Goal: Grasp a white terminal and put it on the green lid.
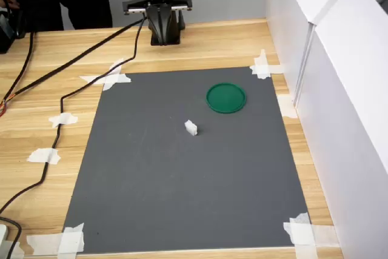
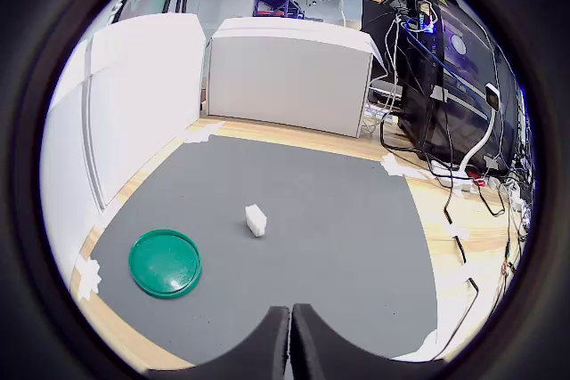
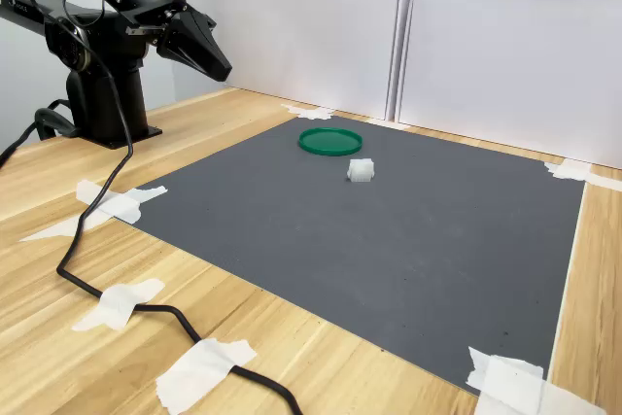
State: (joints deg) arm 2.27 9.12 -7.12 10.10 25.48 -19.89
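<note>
the white terminal (image 1: pixel 191 128) lies on the grey mat (image 1: pixel 182 210), roughly at its middle, on its own and touching nothing else. in the wrist view it (image 2: pixel 256 220) sits ahead of the fingertips and a little to one side of their centre line, with its long axis running mostly away from the camera, slightly slanted. the green lid (image 1: pixel 226 98) lies flat on the same mat, near the terminal but clearly apart from it; in the first exterior view it is up and to the right of the terminal, closer to the robot's base, and in the second exterior view the lid (image 3: pixel 329 141) is behind and left of the block (image 3: pixel 361 171).

the gripper (image 3: pixel 216 63) hangs well above the table near the arm's base, off the mat's edge, pointing down and forward. its black fingers (image 2: pixel 267 340) meet at the tips in the wrist view, so it looks closed and holds nothing.

the coming move likely turns on reaching forward past the lid's line and down to the terminal, opening the jaws and closing them across its short width.

white tape pieces (image 1: pixel 115 79) pin the mat's corners to the wooden table (image 1: pixel 36 77).
</note>
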